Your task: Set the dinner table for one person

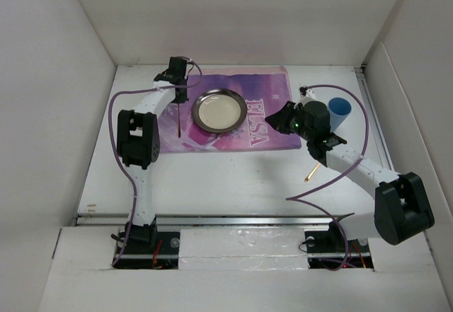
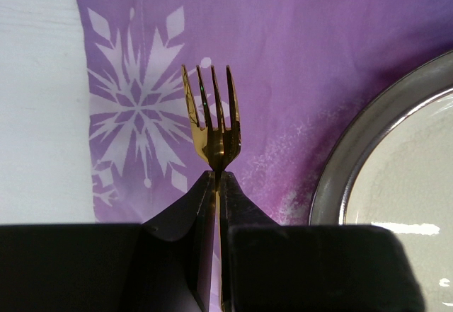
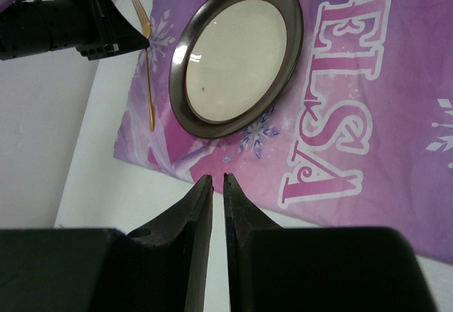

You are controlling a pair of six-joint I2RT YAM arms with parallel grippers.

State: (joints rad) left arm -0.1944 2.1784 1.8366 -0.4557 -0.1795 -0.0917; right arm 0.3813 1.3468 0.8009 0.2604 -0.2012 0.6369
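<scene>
On the white table [image 1: 233, 177] lay a purple mat [image 1: 270, 85] bearing a plate [image 1: 219, 111]. The left gripper [image 1: 178, 80] hung at the mat's left edge, a gold utensil [image 1: 182, 117] running from it. The right gripper [image 1: 279, 119] hovered over the mat's right end, with a blue cup [image 1: 340, 106] just beyond. A second utensil [image 1: 311, 173] lay beside the right arm [image 1: 354, 165].

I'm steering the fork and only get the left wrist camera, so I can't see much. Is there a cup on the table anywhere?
Observer: Yes, a blue cup sits on the table just past the mat's right edge.
Operator: Where's the other gripper?
Observer: The right gripper hovers over the mat by the ELSA letters.
Operator: Any more cutlery?
Observer: A gold utensil pokes out from under the right arm on the bare table; its kind isn't clear.
</scene>
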